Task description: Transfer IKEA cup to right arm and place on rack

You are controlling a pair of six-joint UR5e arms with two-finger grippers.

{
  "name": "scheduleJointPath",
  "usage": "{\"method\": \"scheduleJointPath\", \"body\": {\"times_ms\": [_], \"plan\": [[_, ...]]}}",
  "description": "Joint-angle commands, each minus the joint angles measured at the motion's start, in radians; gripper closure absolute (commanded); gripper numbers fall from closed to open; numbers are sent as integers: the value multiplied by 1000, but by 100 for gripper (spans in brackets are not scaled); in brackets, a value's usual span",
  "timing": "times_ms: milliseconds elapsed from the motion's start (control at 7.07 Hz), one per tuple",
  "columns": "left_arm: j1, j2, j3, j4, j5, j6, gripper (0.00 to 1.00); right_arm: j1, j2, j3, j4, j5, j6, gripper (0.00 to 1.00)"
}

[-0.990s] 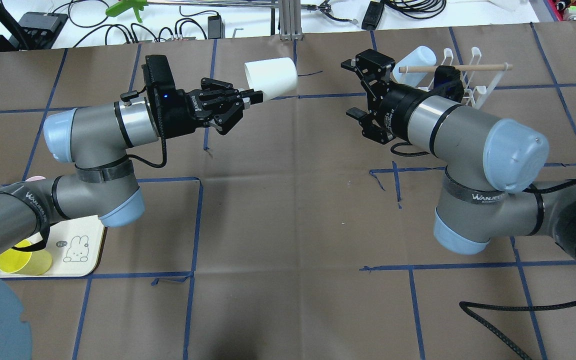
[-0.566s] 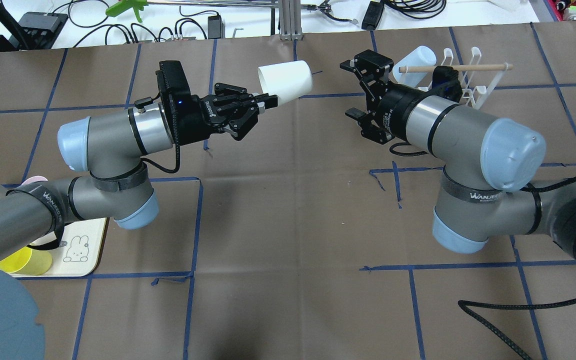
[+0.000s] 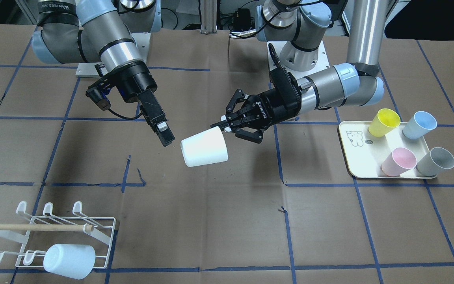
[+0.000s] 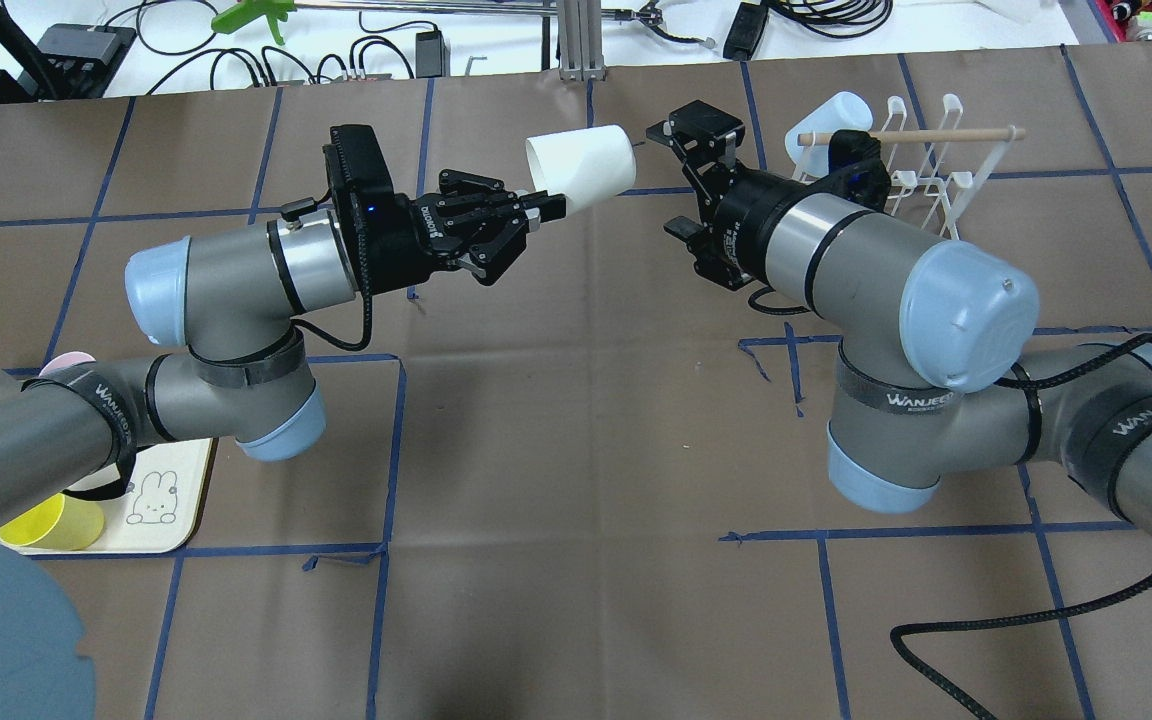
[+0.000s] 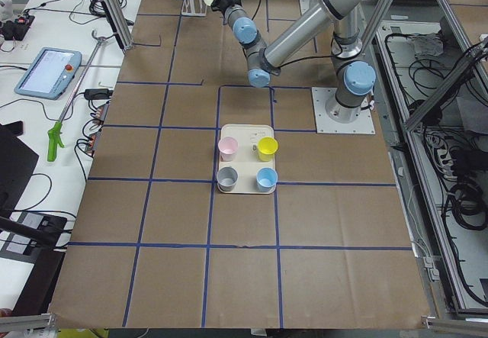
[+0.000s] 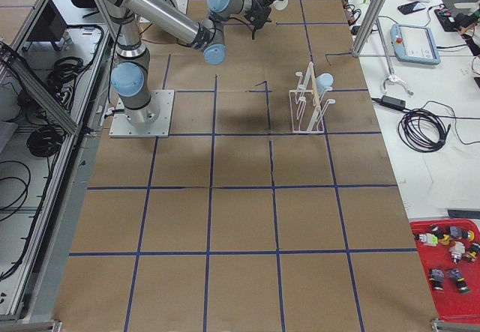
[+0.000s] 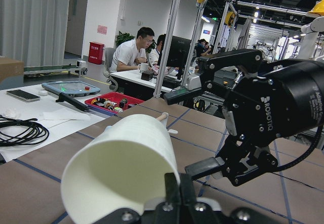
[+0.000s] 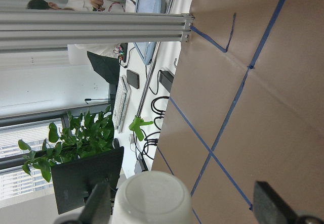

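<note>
My left gripper [image 4: 548,208] is shut on the rim of a white cup [image 4: 581,168] and holds it sideways above the table, base toward the right arm. My right gripper [image 4: 674,180] is open, its jaws facing the cup's base a short way off, not touching. In the front view the cup [image 3: 204,152] hangs from the left gripper [image 3: 227,123], with the right gripper [image 3: 163,133] just beside it. The right wrist view shows the cup's base [image 8: 152,198] between the open fingers [image 8: 96,209]. The white wire rack [image 4: 911,135] stands behind the right arm.
A pale blue cup [image 3: 69,260] lies on the rack [image 3: 34,227]. A cream tray [image 3: 353,157] on the robot's left holds yellow [image 3: 384,122], blue [image 3: 419,125], pink [image 3: 398,161] and grey [image 3: 435,161] cups. A black cable [image 4: 986,620] trails near the right arm.
My left arm has carried the white cup to the right, toward the right gripper. My right gripper has moved left toward the cup's base and stays open.
</note>
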Motion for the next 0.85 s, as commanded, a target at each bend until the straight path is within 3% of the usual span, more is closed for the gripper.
{"method": "scheduleJointPath", "body": {"times_ms": [0, 283, 707], "plan": [[-1, 1, 0, 0, 0, -1, 96, 47, 1, -13, 17, -50, 46, 1], [-1, 3, 0, 0, 0, -2, 94, 96, -4, -18, 38, -102, 52, 1], [-1, 3, 0, 2, 0, -2, 94, 110, 1, -76, 63, -109, 81, 1]]}}
